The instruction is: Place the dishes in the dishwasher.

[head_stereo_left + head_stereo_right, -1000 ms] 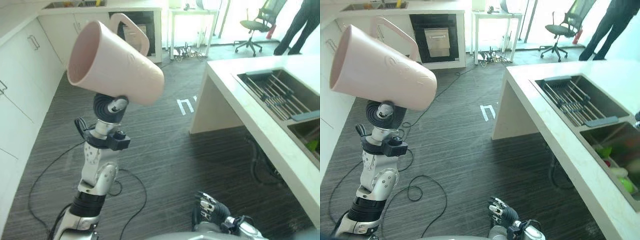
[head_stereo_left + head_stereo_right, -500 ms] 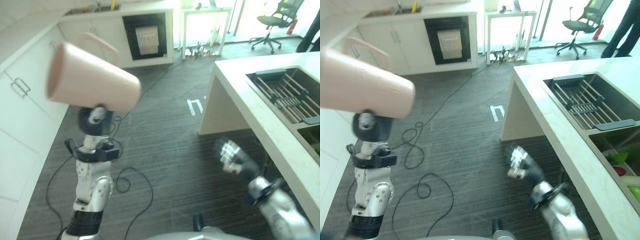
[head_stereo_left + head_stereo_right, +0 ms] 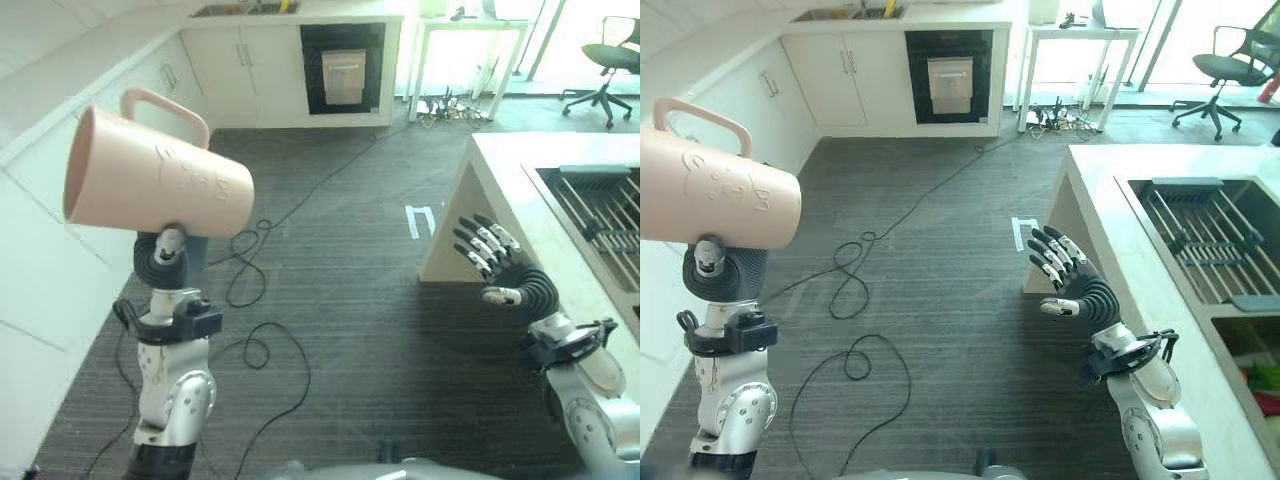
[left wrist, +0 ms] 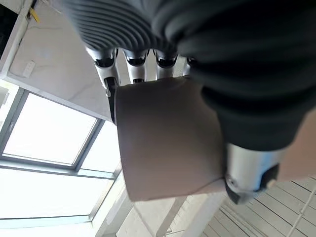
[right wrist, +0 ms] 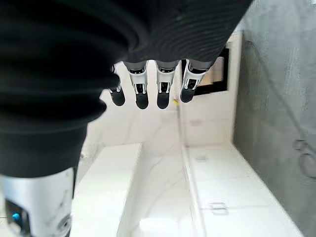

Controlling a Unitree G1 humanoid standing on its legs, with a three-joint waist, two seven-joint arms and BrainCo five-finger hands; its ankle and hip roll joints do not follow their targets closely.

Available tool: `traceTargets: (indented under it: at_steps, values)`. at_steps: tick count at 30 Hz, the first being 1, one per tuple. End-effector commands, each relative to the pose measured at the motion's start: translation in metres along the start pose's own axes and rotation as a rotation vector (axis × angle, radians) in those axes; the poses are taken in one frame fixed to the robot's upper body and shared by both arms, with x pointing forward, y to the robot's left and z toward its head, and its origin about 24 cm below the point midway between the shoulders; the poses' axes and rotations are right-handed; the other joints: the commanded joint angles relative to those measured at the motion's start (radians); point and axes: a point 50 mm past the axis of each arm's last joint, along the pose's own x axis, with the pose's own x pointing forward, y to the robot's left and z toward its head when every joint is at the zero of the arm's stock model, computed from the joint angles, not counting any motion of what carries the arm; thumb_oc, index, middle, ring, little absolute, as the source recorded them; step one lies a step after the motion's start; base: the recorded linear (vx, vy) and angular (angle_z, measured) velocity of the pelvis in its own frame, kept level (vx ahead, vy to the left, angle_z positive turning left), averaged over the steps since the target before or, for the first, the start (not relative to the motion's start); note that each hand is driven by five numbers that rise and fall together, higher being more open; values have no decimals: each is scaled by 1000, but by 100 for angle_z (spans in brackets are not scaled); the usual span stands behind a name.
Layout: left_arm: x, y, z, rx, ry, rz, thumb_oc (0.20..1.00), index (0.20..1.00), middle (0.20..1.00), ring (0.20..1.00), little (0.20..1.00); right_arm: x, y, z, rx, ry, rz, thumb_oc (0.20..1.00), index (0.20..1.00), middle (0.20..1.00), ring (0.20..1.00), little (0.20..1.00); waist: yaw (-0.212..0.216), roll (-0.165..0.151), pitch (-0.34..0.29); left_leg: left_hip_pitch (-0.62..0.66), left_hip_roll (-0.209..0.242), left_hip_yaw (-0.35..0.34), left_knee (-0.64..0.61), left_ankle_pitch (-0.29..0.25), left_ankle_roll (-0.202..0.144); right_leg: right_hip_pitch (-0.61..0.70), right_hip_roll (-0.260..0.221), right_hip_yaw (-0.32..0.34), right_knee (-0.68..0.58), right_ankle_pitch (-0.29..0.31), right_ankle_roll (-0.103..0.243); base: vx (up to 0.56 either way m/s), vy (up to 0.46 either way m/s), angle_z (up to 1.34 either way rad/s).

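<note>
Left hand (image 4: 148, 59) raised high on the robot's left, fingers and thumb wrapped round the pink mug (image 3: 155, 185); mug lying on its side in the grip, mouth toward the white cabinets (image 3: 60, 250), loop handle up, well above the dark floor (image 3: 340, 300). Right hand (image 3: 500, 268) lifted at the right, empty, fingers spread and straight, hovering just beside the near end of the white counter (image 3: 500, 170). Sink (image 3: 1200, 240) with a drying rack set into that counter, beyond the right hand. Dishwasher (image 3: 950, 85), dark front with a pale panel, built into the cabinet run along the far wall, well apart from both hands and the mug. White table (image 3: 1080, 40) to its right, office chair (image 3: 1230, 75) farther right by the bright windows.
</note>
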Motion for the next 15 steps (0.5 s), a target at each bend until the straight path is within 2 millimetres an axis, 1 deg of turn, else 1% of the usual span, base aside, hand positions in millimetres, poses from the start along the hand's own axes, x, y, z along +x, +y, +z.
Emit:
traceTargets:
  at_steps: [1, 2, 3, 4, 5, 6, 7, 8, 9, 10, 11, 12, 13, 14, 15]
  values:
    - [12, 0, 15, 63, -85, -82, 200, 200, 200, 200, 200, 6, 4, 10, -19, -41, 65, 1000, 1000, 1000, 1000, 1000, -24, 64, 16, 243, 37, 101, -718, 41, 48, 209, -22, 40, -76, -79, 118, 890, 522, -19]
    - [9, 2, 18, 77, -87, -78, 200, 200, 200, 200, 200, 4, 5, 3, -14, -16, 74, 1000, 1000, 1000, 1000, 1000, -4, 77, 13, 236, 48, 32, -827, 121, 43, 250, -28, 61, -76, -122, 129, 899, 558, -68]
    - [8, 4, 20, 81, -85, -80, 200, 200, 200, 200, 200, 4, 4, 1, -27, -3, 74, 1000, 1000, 1000, 1000, 1000, 3, 76, 7, 222, 45, 18, -822, 112, 51, 271, -40, 67, -70, -140, 134, 949, 567, -108]
    - [11, 4, 19, 89, -70, -96, 200, 200, 200, 200, 200, 3, 3, -1, -1, -6, 46, 1000, 1000, 1000, 1000, 1000, 16, 69, -4, 234, 19, 34, -796, 75, 66, 285, -84, 37, -9, -174, 167, 848, 479, -111]
    - [15, 1, 15, 75, -54, -128, 200, 200, 200, 200, 200, -1, 2, -4, 10, -16, 18, 1000, 1000, 1000, 1000, 1000, 21, 61, -4, 217, -15, 36, -742, 49, 81, 282, -115, 6, 68, -177, 190, 916, 517, -72]
    - [18, -5, 9, 66, -34, -173, 200, 200, 200, 200, 200, -4, 2, -4, 22, -32, -7, 1000, 1000, 1000, 1000, 1000, 21, 49, -5, 231, -59, 30, -734, 17, 117, 232, -171, -12, 245, -68, 214, 632, 366, -19]
    - [18, -7, 7, 60, -24, -189, 200, 200, 200, 200, 200, -6, 3, -5, 25, -36, -15, 1000, 1000, 1000, 1000, 1000, 20, 53, -5, 257, -77, 23, -747, 11, 133, 189, -203, -3, 376, 1, 218, 660, 427, 14]
    - [20, -10, 5, 56, -14, -211, 200, 200, 200, 200, 200, -8, 6, -5, 28, -44, -29, 1000, 1000, 1000, 1000, 1000, 14, 71, -4, 290, -93, 17, -761, -5, 154, 142, -225, 7, 534, 72, 216, 565, 445, 50]
    - [21, -12, 3, 69, -10, -209, 200, 200, 200, 200, 200, -6, 12, -8, 37, -43, -16, 1000, 1000, 1000, 1000, 1000, -9, 99, 9, 359, -98, 15, -783, -27, 169, -16, -215, 37, 750, 122, 207, 587, 404, 45]
    - [22, -14, 0, 71, -5, -207, 200, 200, 200, 200, 200, -4, 14, -12, 41, -37, -11, 1000, 1000, 1000, 1000, 1000, -25, 106, 16, 405, -108, -4, -805, -39, 170, -101, -164, 57, 779, 101, 193, 614, 269, 35]
    - [23, -13, 2, 61, 1, -215, 200, 200, 200, 200, 200, -4, 13, -12, 38, -26, -19, 1000, 1000, 1000, 1000, 1000, -34, 113, 17, 425, -116, -33, -825, -31, 175, -144, -82, 33, 698, 33, 171, 666, 51, 13]
    - [23, -14, 3, 62, 5, -223, 200, 200, 200, 200, 200, -7, 12, -12, 40, -19, -24, 1000, 1000, 1000, 1000, 1000, -48, 103, 16, 445, -131, -53, -828, -40, 175, -149, -55, -7, 564, 23, 172, 735, -62, 35]
    - [24, -14, 3, 61, 10, -229, 200, 200, 200, 200, 200, -12, 11, -13, 41, -11, -36, 1000, 1000, 1000, 1000, 1000, -68, 99, 19, 470, -133, -66, -828, -57, 173, -147, -47, -33, 448, 25, 171, 909, -232, 102]
    - [24, -15, 4, 61, 16, -231, 200, 200, 200, 200, 200, -20, 5, -12, 48, -2, -54, 1000, 1000, 1000, 1000, 1000, -92, 82, 15, 510, -138, -71, -828, -105, 161, -148, -41, -57, 173, 36, 173, 942, -281, 203]
    - [24, -15, 4, 55, 17, -234, 200, 200, 200, 200, 200, -24, 2, -11, 47, 1, -68, 1000, 1000, 1000, 1000, 1000, -116, 73, 14, 533, -148, -93, -828, -132, 155, -186, -36, -20, 21, 95, 191, 1157, -381, 244]
